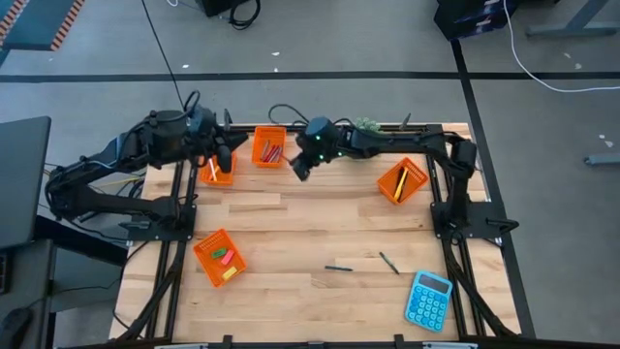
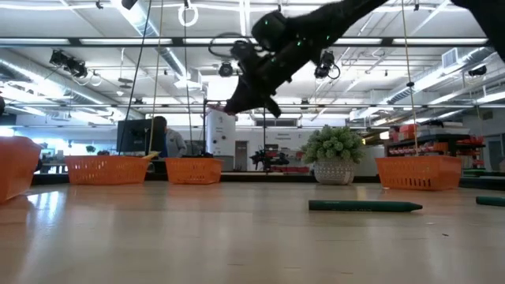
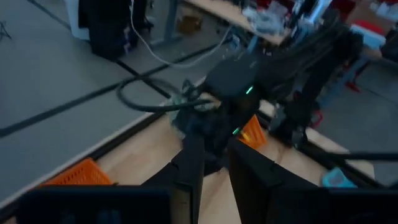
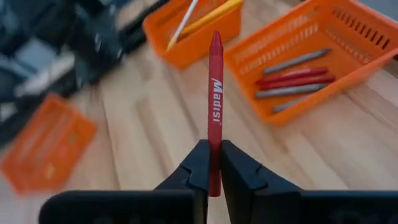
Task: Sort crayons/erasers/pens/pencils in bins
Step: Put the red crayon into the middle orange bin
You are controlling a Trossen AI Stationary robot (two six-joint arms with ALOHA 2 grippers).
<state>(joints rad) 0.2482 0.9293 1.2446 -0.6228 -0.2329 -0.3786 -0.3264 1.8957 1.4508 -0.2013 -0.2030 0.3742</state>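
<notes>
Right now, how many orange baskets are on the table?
4: one far left, one beside it at the back, one far right, one front left.

Both arms are dark, built of chunky black jointed links. The right arm (image 1: 387, 143), by the plant (image 1: 366, 125), has a small green light on its wrist housing. The left arm (image 1: 126, 155) carries looping black cables. Each gripper's fingers (image 4: 239, 177) are black, angular wedges.
</notes>
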